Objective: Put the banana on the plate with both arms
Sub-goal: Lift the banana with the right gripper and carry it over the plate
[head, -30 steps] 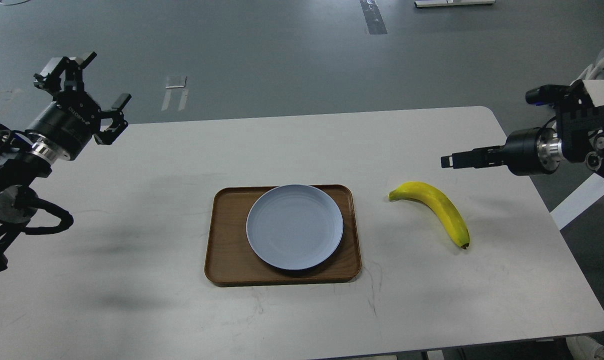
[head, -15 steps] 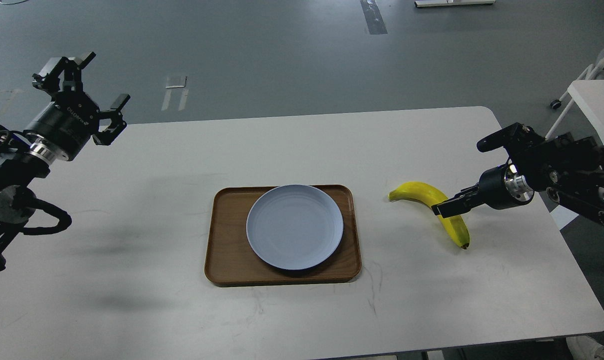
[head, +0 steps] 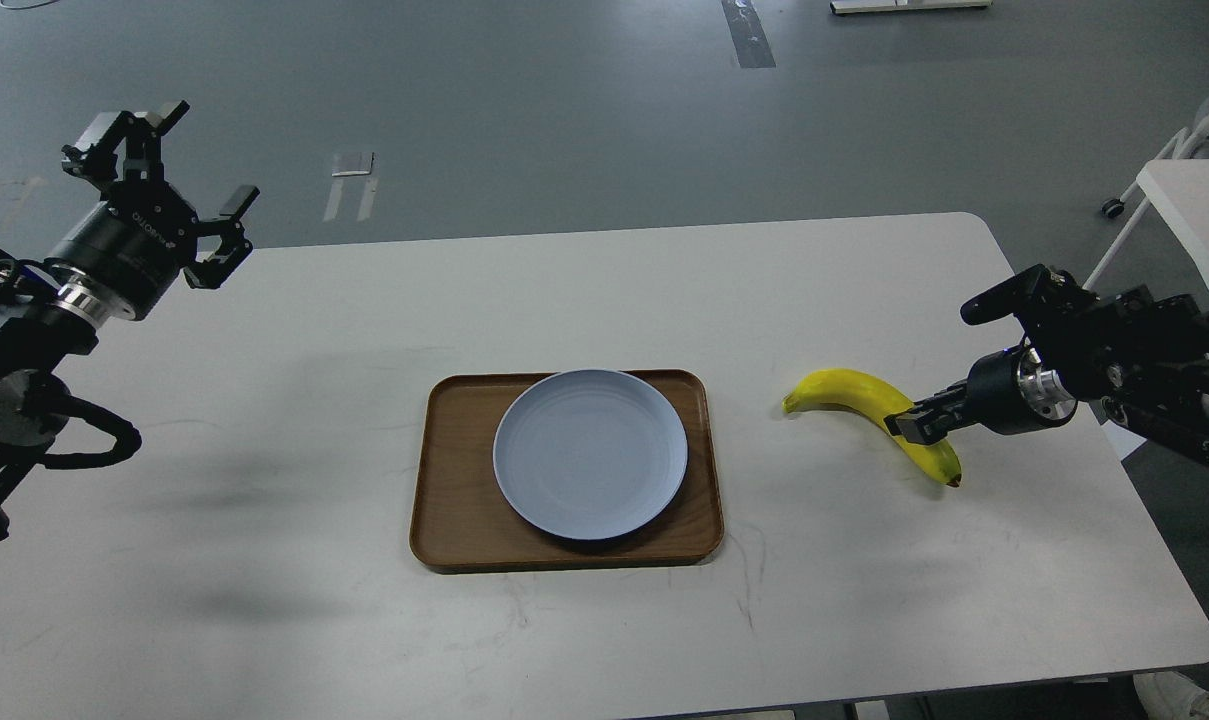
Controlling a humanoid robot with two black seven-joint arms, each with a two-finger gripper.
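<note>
**Yellow banana at the right gripper, plate bare on its tray**

Yellow and curved, your banana (head: 869, 412) lies on the white table (head: 584, 310), to the right of the brown wood-grain tray (head: 454, 480) and apart from it. Its greenish stem end points left toward the tray; its small dark tip sits lower right, nearer the table's right edge.

Your right gripper (head: 912, 424) comes in from the right edge and sits against the banana's lower half, overlapping the yellow skin just above the dark tip. From the head view it shows as one dark narrow end, with its two fingers not separable, but it is clamped on the fruit; you cannot tell whether the banana is lifted off the surface at all.

Your left gripper (head: 159, 175) is raised above the table's far left corner, well away from everything else. Its fingers (head: 226, 205) are spread wide with nothing between them.

The pale blue-grey plate (head: 590, 454) rests on the tray, slightly right of the tray's middle, its far rim reaching over the tray's back edge. Nothing lies on it. The tray sits around the centre of the table, closer to the near edge than the far one.

Beyond the table you see grey floor (head: 564, 110), and a second white table (head: 1189, 200) at the far right.
</note>
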